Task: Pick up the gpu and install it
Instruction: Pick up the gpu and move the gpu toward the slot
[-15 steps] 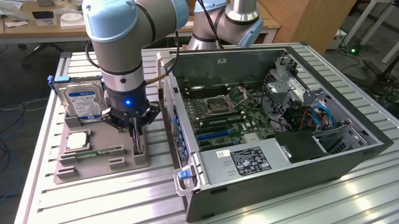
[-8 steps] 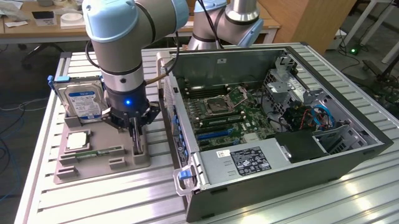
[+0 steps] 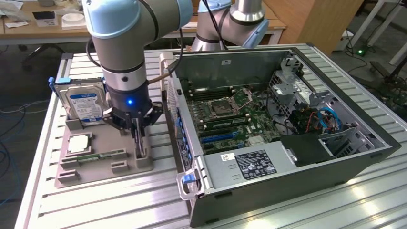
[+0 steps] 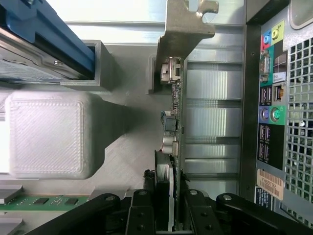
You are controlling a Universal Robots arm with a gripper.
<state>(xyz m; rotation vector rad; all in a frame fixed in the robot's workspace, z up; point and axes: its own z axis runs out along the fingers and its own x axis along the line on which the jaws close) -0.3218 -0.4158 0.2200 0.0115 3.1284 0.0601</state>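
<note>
Grey printed plastic, matte and finely layered: a parts tray (image 3: 127, 168) (image 3: 139, 151) set on a bench (image 3: 95, 205) of ribbed aluminium slats.

Farthest from the claw, toward the exterior view's left: a boxy silver hard drive (image 3: 86, 102), upright in its slot, with a blue-and-white label and blue side rails. Nearer the claw on that same side, lying flat: a square metal-capped processor (image 3: 77, 143), and just beside it a narrow green memory stick (image 3: 102, 156) in a shallow groove. In the wrist view, close to the claw on that side, a pale ribbed block (image 4: 46, 132) with rounded corners.

Black, angular, pointing straight down into the tray. Closed on the gpu (image 4: 177, 122), with the fingers (image 4: 142, 215) pressed against its two faces, one on the black cooler side and one on the green board side. Thin and flat, standing on its long edge in a tray slot, seen edge-on from the wrist: green circuit board, small metal connectors, and a bent silver end bracket (image 4: 185, 29) at the end away from the claw.

Just beside the claw, toward the exterior view's right: an open dark steel computer case (image 3: 356, 157) lying on its side. Inside, a green motherboard (image 3: 222, 119) with a square socket frame and blue slots, a boxy silver power supply (image 3: 254, 164) with a black label, and looped red and blue cables (image 3: 324, 119). On the rear wall facing the card, coloured round ports (image 4: 271, 112) and a perforated grille (image 4: 301, 122).
</note>
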